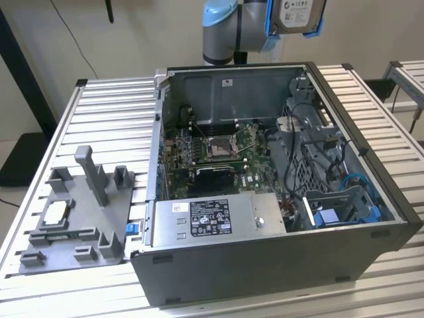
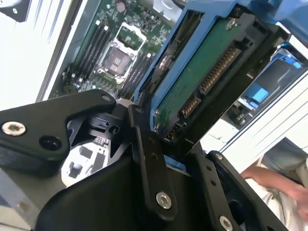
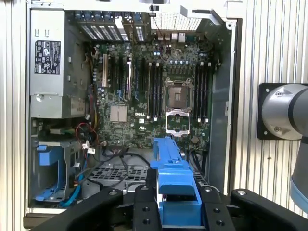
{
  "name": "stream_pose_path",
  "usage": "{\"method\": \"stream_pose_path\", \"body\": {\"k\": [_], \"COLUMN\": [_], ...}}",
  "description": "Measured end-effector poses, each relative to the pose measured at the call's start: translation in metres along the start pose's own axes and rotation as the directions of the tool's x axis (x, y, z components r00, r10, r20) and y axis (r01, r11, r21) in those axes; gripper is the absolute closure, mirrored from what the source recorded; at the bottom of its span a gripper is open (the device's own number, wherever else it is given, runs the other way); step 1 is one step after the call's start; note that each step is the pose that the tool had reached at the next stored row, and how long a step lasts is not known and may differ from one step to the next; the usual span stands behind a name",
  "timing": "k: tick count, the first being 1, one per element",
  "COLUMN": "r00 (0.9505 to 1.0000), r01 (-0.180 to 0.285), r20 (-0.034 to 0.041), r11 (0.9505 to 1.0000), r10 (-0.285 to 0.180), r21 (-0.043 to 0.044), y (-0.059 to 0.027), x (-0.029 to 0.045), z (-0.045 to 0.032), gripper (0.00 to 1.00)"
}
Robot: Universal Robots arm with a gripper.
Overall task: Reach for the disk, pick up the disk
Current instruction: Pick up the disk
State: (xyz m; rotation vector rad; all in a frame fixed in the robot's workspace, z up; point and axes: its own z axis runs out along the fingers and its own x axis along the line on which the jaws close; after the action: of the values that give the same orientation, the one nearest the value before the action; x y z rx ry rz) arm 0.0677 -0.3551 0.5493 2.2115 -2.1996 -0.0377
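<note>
Black gripper [image 2: 166, 144] linkage, foreground of both wrist views: jaws closed onto the disk [image 2: 192, 82], clamping its lower edge between the two black fingers [image 2: 147, 159]. Disk, held item: flat rectangular drive, green circuit board and a row of gold connector contacts facing the second wrist view, framed by a bright blue plastic bracket; in the first wrist view the blue bracket [image 3: 173, 178] stands edge-on between the gripper [image 3: 175, 211] fingers. In the exterior view the disk [image 1: 296, 14] hangs at the end of the robot arm [image 1: 228, 26], silver-grey face with a white label outward, blue bracket on either side, lifted well above the open computer case [image 1: 265, 265] and clear of it. Case interior: green motherboard [image 3: 159, 91] with an open processor socket, silver power supply box [image 1: 215, 217] with black-and-white label, blue drive bay [image 3: 50, 168] with blue cables. Grey fixture plate [image 1: 73, 218] lies on the slatted table [image 1: 112, 119], on the exterior view's left of the case. Person's arm [image 2: 274, 185] visible beyond the table edge in the second wrist view.
</note>
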Motion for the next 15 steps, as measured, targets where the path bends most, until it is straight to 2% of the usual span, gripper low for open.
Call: {"method": "stream_pose_path", "body": {"k": [15], "r00": [1.0], "r01": [0.0], "r20": [-0.0001], "r11": [1.0], "r10": [0.0], "r21": [0.0], "y": [-0.0304], "x": [0.0002], "z": [-0.001], "gripper": [1.0]}}
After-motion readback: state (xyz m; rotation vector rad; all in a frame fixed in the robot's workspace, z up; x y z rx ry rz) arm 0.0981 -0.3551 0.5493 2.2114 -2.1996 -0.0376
